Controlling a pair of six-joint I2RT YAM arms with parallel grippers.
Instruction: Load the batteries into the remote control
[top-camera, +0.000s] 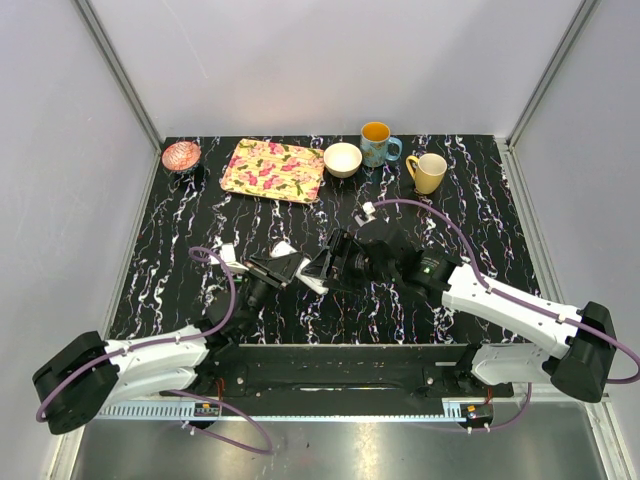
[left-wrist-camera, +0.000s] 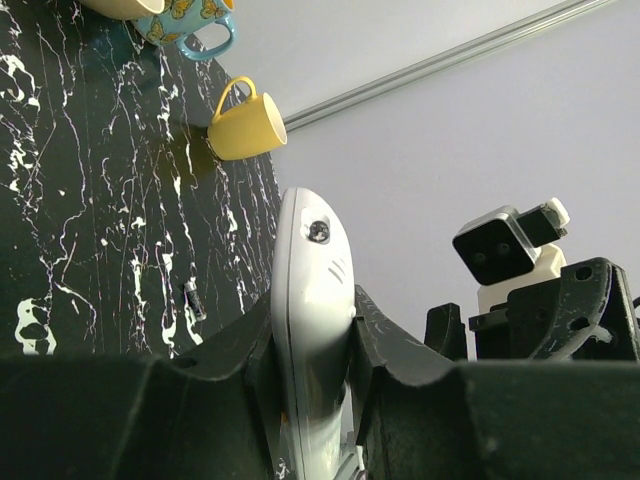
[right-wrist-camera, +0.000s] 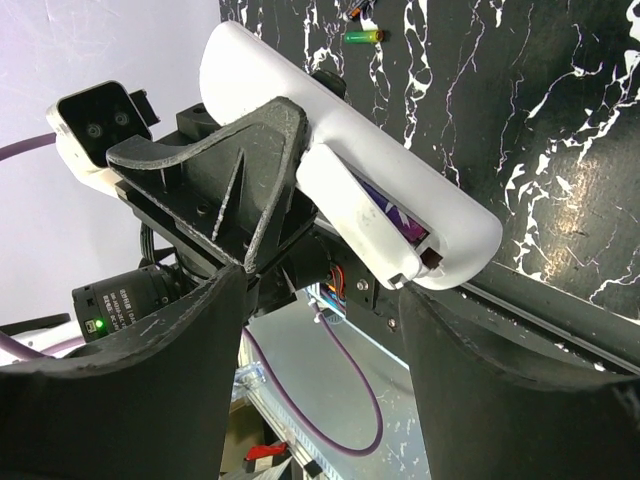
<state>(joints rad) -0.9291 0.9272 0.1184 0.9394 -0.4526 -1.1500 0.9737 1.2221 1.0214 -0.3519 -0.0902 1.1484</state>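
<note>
While the left gripper (left-wrist-camera: 312, 340) pinches the single remote control (left-wrist-camera: 310, 250), the right gripper (right-wrist-camera: 320, 340) is spread beside it; one green battery (right-wrist-camera: 362, 36) lies loose, and two mugs (top-camera: 377, 144) (top-camera: 428, 172) stand at the far edge of the tabletop (top-camera: 480, 200).

Right of the one floral tray (top-camera: 273, 170), two mugs are standing, a blue mug (top-camera: 378, 146) and a yellow mug (top-camera: 428, 172), plus one cream bowl (top-camera: 342, 159); one pink dish (top-camera: 181, 155) is sitting left of it, and one remote control (left-wrist-camera: 310, 300) is showing nearer than it.

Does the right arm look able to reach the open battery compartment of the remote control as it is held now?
Probably yes. The left gripper holds the remote control with its open compartment facing the right gripper, which is open and close, and nothing stands between them.
</note>
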